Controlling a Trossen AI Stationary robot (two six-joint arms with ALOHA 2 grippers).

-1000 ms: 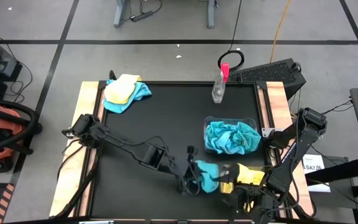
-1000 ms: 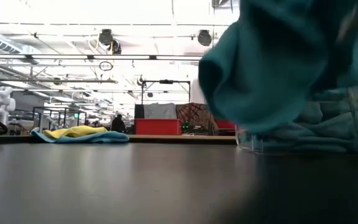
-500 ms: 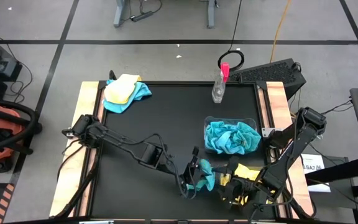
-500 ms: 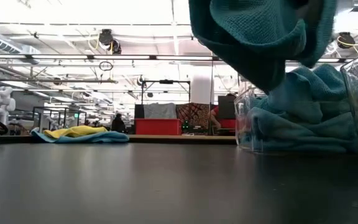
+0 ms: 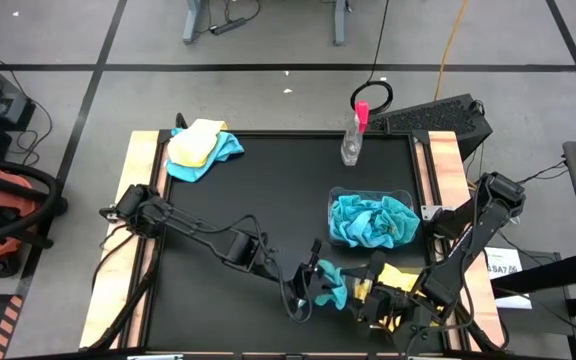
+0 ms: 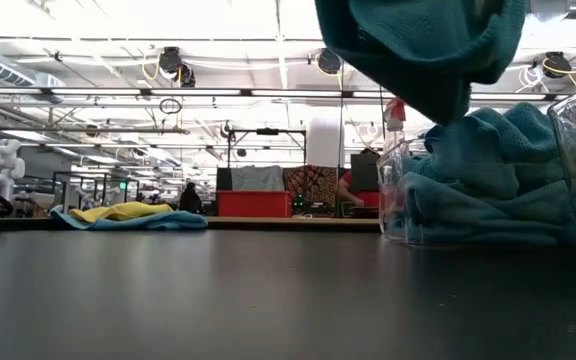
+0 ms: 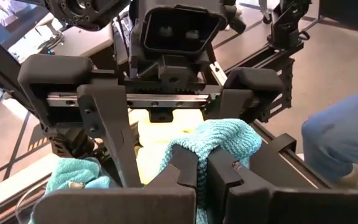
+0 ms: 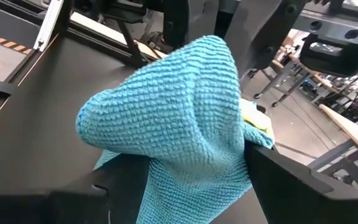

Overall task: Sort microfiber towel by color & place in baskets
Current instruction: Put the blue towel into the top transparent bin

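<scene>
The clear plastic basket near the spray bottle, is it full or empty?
Full: crumpled teal microfiber towels fill the clear plastic basket.

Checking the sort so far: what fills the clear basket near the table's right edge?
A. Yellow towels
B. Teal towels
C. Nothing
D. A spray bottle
B: the basket holds only bunched teal towels, as the low view also shows through its clear wall; the spray bottle stands apart behind it.
</scene>
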